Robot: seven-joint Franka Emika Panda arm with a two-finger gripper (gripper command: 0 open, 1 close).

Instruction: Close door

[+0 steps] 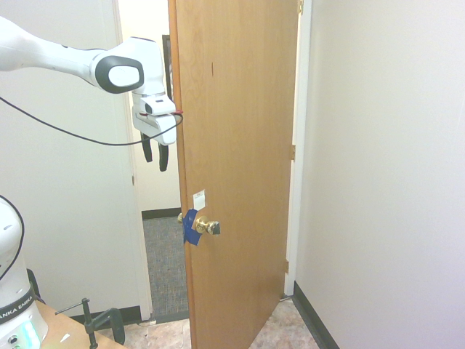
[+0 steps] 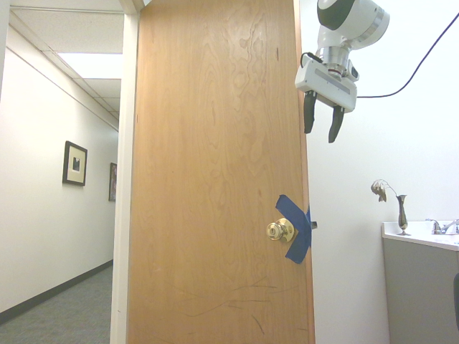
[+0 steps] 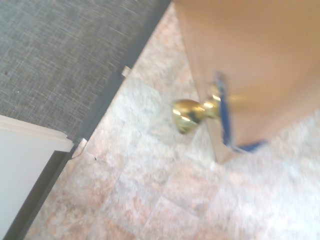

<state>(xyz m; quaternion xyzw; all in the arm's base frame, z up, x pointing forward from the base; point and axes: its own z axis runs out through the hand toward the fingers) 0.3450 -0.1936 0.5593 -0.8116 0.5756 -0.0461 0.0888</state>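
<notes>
The door (image 1: 240, 160) stands ajar, swung into the tile-floored room, with blue tape (image 2: 295, 228) wrapped round its latch edge beside the brass knob (image 2: 280, 230). The gripper (image 2: 323, 136) hangs near that edge, above knob height, its two dark fingers spread apart with nothing between them

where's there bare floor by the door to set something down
Bare tile shows between the door and the dark baseboard at right, and a strip between door and carpet. It is crowded at the table corner, where a clamp sits.
</notes>
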